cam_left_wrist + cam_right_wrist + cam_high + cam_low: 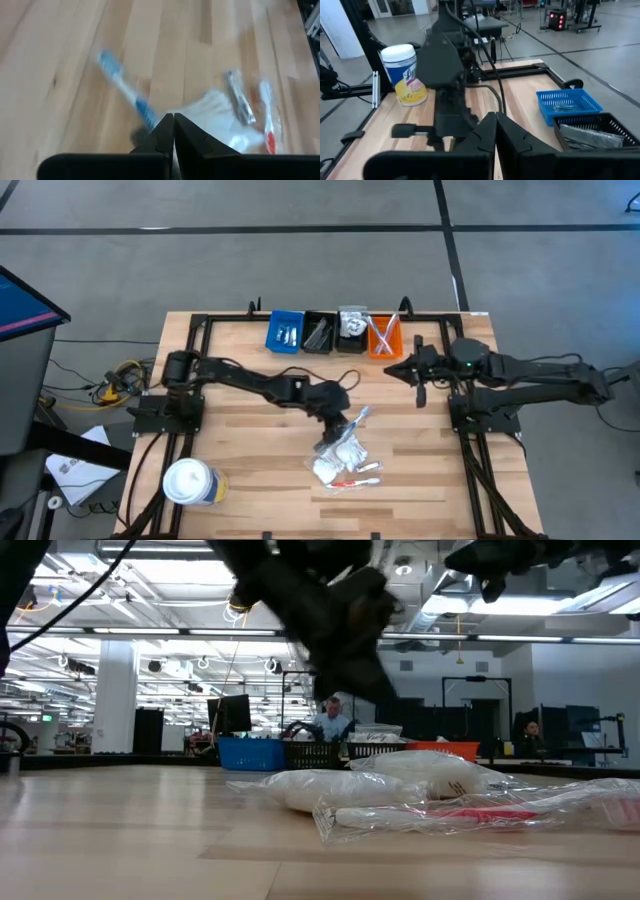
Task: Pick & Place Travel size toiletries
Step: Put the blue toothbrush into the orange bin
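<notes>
Holding nothing, left tool hovers above sachets.

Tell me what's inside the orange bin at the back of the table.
The orange bin holds a few slim white sticks, lying crossed, seemingly toothbrushes. Whatever lies beneath them on the bin floor cannot be made out from above.
</notes>
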`<move>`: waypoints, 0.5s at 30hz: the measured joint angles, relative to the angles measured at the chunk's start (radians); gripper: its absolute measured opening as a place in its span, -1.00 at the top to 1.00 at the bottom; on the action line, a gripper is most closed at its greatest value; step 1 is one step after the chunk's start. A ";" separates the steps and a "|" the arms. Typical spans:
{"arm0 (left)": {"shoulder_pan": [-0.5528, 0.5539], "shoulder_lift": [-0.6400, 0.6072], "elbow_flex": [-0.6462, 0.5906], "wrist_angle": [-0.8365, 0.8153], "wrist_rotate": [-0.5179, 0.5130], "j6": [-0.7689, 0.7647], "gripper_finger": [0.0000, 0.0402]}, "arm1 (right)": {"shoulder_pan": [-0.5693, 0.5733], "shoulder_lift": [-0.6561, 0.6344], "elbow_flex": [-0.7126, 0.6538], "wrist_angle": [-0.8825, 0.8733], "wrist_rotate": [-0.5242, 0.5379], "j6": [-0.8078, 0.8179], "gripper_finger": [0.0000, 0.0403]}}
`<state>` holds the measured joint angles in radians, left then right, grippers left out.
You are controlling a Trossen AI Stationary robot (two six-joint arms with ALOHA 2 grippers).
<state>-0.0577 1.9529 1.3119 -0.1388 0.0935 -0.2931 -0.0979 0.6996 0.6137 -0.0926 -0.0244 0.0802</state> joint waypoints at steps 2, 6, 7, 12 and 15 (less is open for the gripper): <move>-0.015 0.026 0.075 -0.028 -0.033 0.055 0.98 | 0.003 -0.024 -0.002 -0.039 0.000 -0.004 0.99; -0.056 0.073 0.177 -0.043 0.030 0.104 0.99 | 0.006 -0.042 -0.002 -0.088 0.000 -0.019 0.99; -0.062 0.083 0.191 -0.042 0.041 0.104 0.99 | 0.006 -0.042 -0.002 -0.087 0.000 -0.022 0.99; -0.042 0.150 0.222 -0.067 0.076 0.046 1.00 | 0.007 -0.042 -0.002 -0.092 0.000 -0.020 0.99; -0.011 0.212 0.220 -0.075 0.119 0.001 1.00 | 0.007 -0.039 -0.002 -0.097 0.000 -0.019 0.99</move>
<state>-0.0685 2.1650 1.5324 -0.2137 0.2120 -0.2919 -0.0910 0.6601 0.6113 -0.1895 -0.0246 0.0608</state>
